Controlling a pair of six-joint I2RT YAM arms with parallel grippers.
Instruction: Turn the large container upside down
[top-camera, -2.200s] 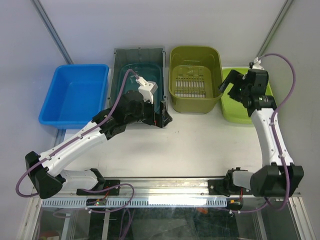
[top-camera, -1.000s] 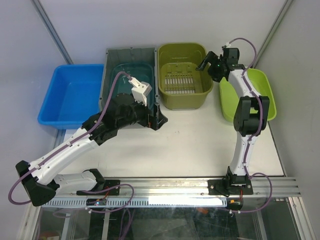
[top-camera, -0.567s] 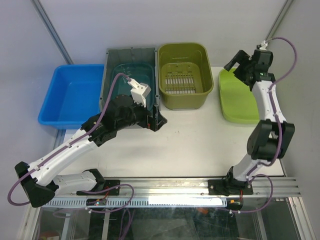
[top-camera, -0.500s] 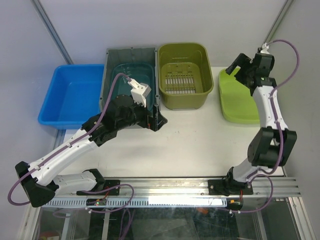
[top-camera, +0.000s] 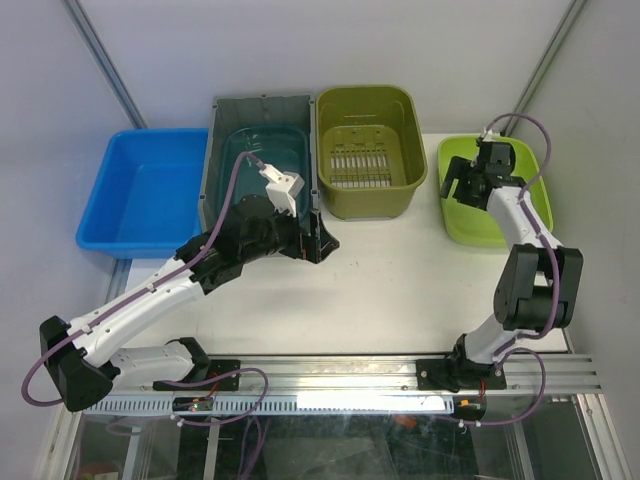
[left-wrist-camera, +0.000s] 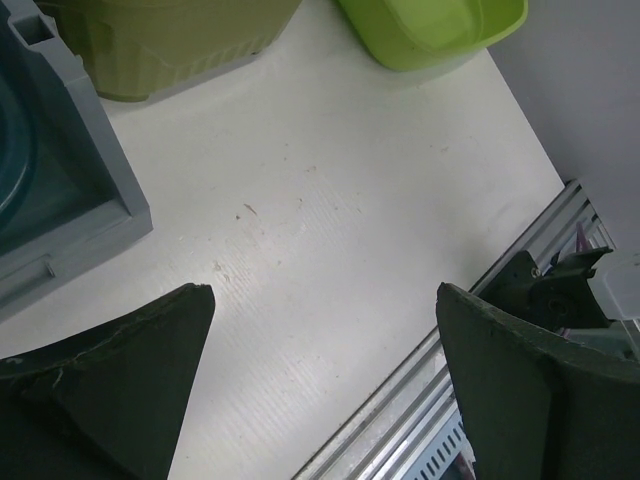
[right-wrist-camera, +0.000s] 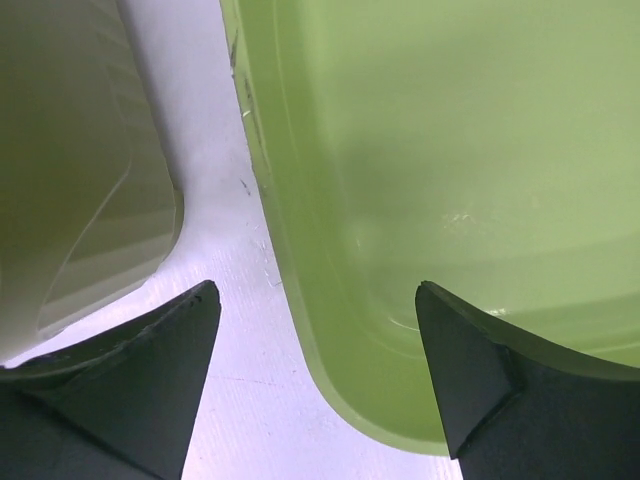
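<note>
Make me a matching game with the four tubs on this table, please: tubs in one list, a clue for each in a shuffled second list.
Things:
1. blue bin
2. grey container
3. olive basket
4. lime tub

Clues:
A. has a slotted floor
B. at the far left of the row
C. has a teal basin inside it
D. at the far right of the row

Pairs: 1-B, 2-C, 3-A, 4-D
</note>
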